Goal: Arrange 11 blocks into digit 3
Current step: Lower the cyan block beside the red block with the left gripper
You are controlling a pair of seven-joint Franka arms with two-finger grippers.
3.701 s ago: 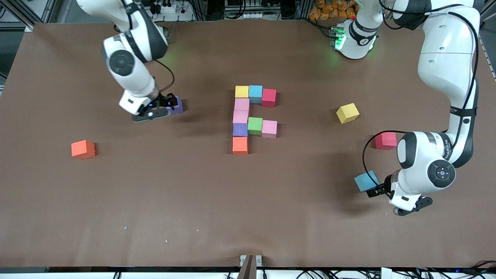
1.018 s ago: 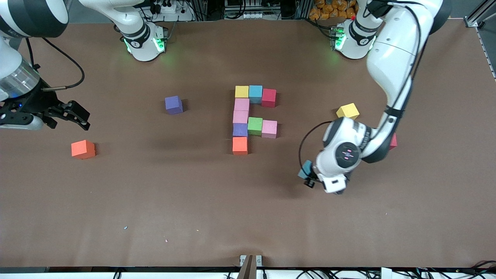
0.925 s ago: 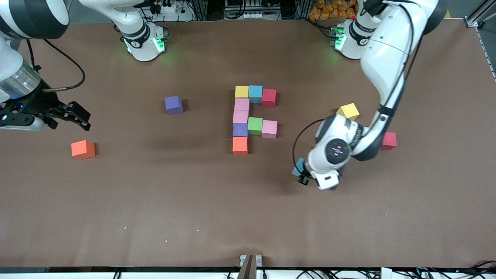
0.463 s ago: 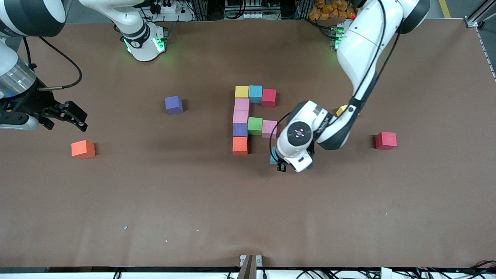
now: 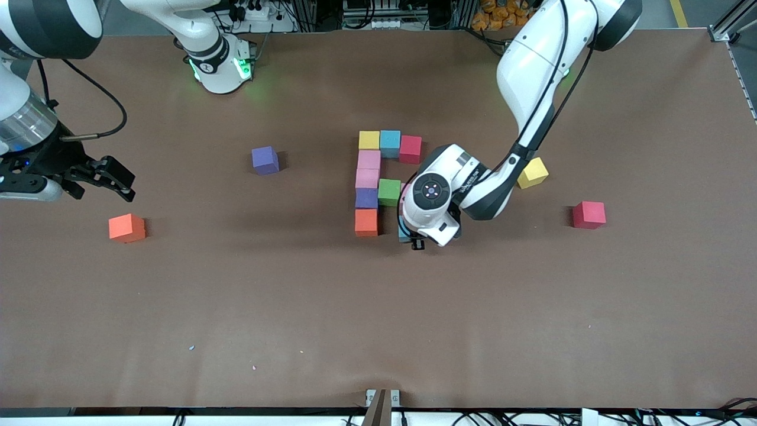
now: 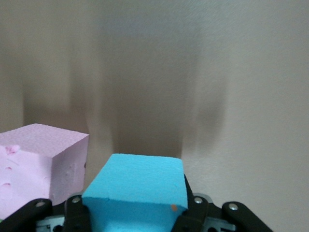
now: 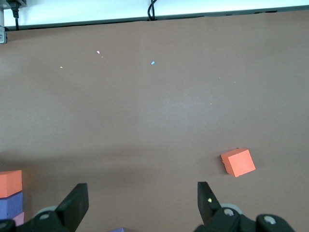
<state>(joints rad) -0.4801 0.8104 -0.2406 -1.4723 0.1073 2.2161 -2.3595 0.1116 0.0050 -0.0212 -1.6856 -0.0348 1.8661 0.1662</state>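
Note:
The part-built digit 3 lies mid-table: yellow, light blue and red cubes in a row, then two pink, purple and orange cubes in a column, with green beside the purple. My left gripper is shut on a light blue block, low beside the orange cube. In the left wrist view the gripper clamps the light blue block next to a pink cube. My right gripper is open and empty over the right arm's end of the table.
Loose cubes lie around: purple, orange, yellow and red. The right wrist view shows the open right gripper and the loose orange cube. The left wrist covers the figure's pink cube beside the green one.
My left arm has carried the light blue block from the left arm's end of the table to beside the figure's orange cube. My right arm has left the purple cube and now hovers.

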